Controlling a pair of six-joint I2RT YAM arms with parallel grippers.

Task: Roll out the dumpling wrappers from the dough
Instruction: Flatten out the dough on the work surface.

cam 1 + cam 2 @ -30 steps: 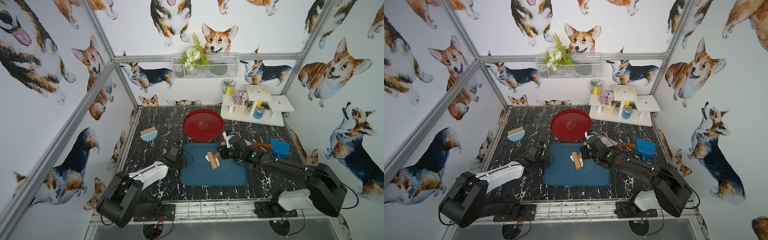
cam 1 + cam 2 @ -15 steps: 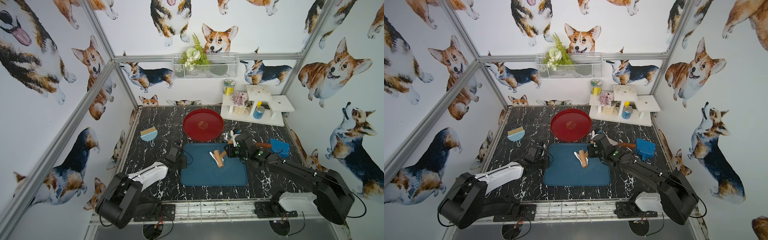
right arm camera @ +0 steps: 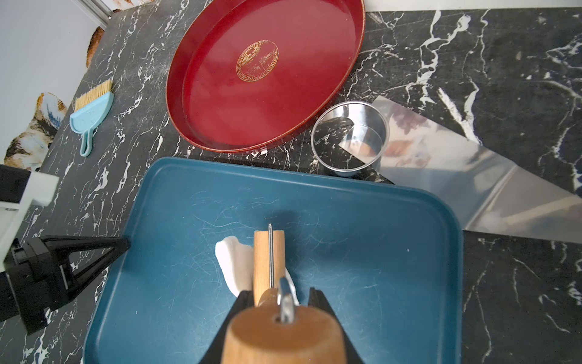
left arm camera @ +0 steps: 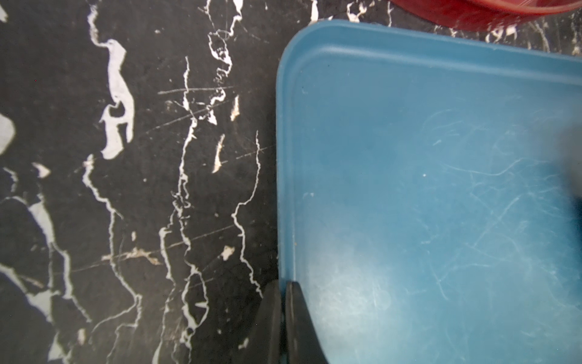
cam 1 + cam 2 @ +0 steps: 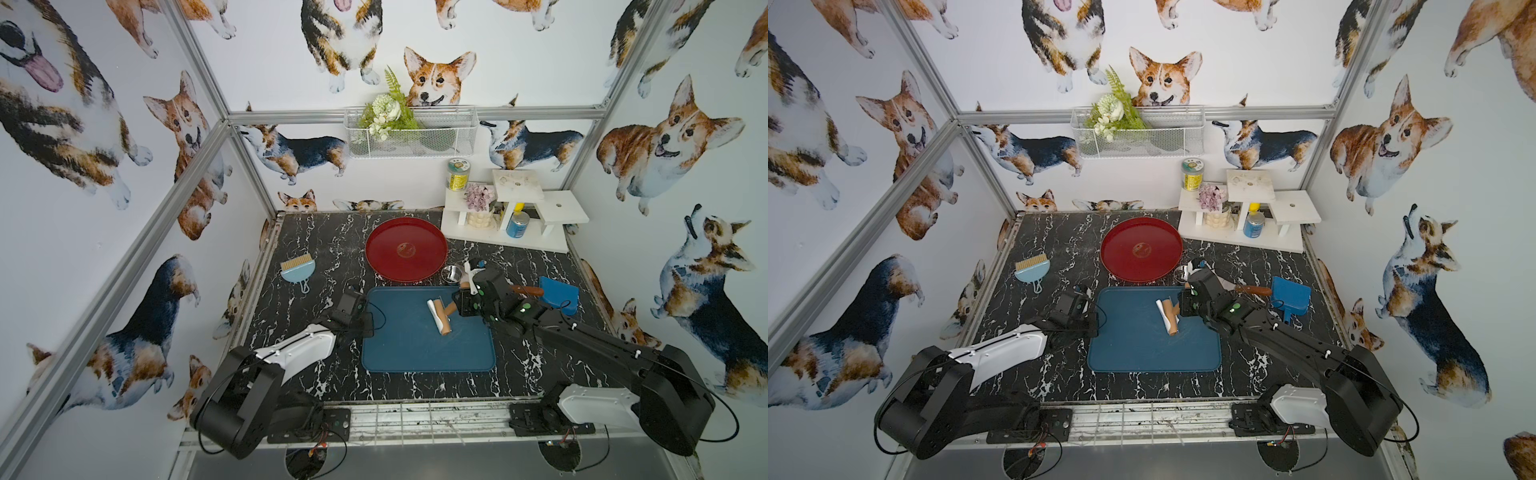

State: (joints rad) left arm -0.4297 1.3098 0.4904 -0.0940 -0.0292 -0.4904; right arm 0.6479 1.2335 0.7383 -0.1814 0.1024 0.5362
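Lying toward the far side of the blue tray [image 3: 378, 252], the dough [image 3: 234, 264] is a flattened white piece, partly tucked under the wooden barrel of the roller [image 3: 261, 261] that rests across it. The right gripper [image 3: 280, 297] is clamped on the roller's handle, one jaw on each side. At the tray's left rim, the left gripper [image 4: 282, 290] has its jaws closed on the rim, holding the tray. Beyond the tray are a red plate [image 3: 220, 94], a metal ring cutter [image 3: 349, 138] just beside it, and a steel scraper [image 3: 456, 170] whose blade corner shows inside the ring. A small blue brush [image 3: 91, 113] lies well off to the left.
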